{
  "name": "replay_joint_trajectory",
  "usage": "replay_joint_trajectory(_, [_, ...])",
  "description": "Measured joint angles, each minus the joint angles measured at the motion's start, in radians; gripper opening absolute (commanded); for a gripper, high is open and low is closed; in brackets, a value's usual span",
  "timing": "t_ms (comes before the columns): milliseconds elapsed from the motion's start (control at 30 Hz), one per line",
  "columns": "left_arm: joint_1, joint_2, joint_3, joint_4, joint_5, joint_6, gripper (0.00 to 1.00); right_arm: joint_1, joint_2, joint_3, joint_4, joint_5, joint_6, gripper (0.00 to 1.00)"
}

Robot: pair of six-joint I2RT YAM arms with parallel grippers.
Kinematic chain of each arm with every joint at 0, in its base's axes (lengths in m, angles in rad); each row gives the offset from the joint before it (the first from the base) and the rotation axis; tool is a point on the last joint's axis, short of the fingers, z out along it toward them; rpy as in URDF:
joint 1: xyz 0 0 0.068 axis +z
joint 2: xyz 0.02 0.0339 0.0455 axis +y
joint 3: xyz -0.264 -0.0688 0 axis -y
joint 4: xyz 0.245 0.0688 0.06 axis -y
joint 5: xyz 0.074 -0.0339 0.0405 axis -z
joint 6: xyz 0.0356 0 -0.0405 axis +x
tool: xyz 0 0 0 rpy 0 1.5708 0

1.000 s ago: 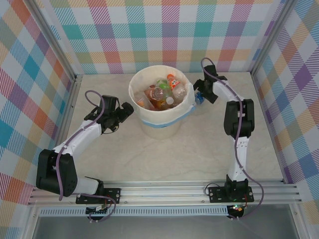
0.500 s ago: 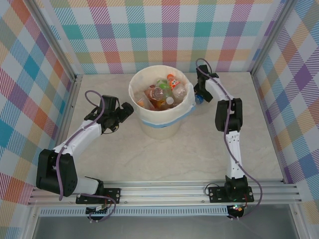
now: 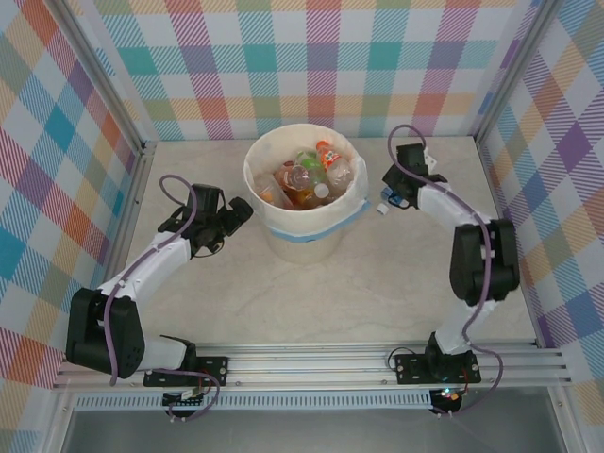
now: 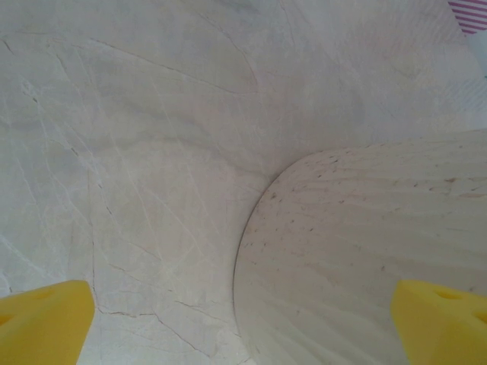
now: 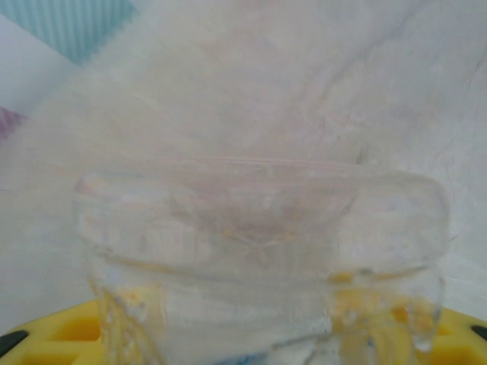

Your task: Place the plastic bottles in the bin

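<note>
Bottle [image 3: 384, 203], clear with a blue label and white cap, sits outside the bin [image 3: 260, 203], just beside its right wall, with the table [image 3: 377, 293] below. Can't tell if it's lifted or resting. Right gripper [image 3: 391, 195] has its jaws closed in on it. Right wrist view shows clear plastic right against the yellow pads [image 5: 65, 331], so I read it as gripped. Other bottles [image 3: 307, 179] lie piled in the bin, close to the rim. Left gripper [image 3: 238, 213] is spread wide and holds nothing, parked near the bin's left wall.

Risks:
- The plastic is thin and slick. The bottle could squash or squirt out of the pads on the lift, and which part is pinched is too blurred to tell.
- It starts below the rim, close to the wall. A low swing would hit the rim or snag the liner and shove the bin.
- The pile is high, so a drop near the edge could bounce or roll back out.
- The left gripper is close to the bin. If the bin shifts, it bumps that gripper.
</note>
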Motion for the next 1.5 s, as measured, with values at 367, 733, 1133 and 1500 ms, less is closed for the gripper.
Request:
replay_joint_trajectory(367, [0.001,0.0,-0.001,0.002,0.04,0.025,1.0,0.0,-0.441,-0.201,0.164,-0.261,-0.175,0.3])
replay_joint_trajectory(733, [0.003,0.0,-0.019,0.031,0.064,0.024,1.0,0.0,-0.541,-0.085,0.177,-0.631,-0.463,0.26])
replay_joint_trajectory(1133, [0.007,0.0,-0.019,0.031,0.068,0.024,1.0,0.098,-0.399,0.177,0.078,-0.983,-0.884,0.25])
replay_joint_trajectory(1500, [0.007,-0.002,-0.019,0.03,0.074,0.024,1.0,0.264,-0.224,0.386,-0.138,-1.075,-1.348,0.31])
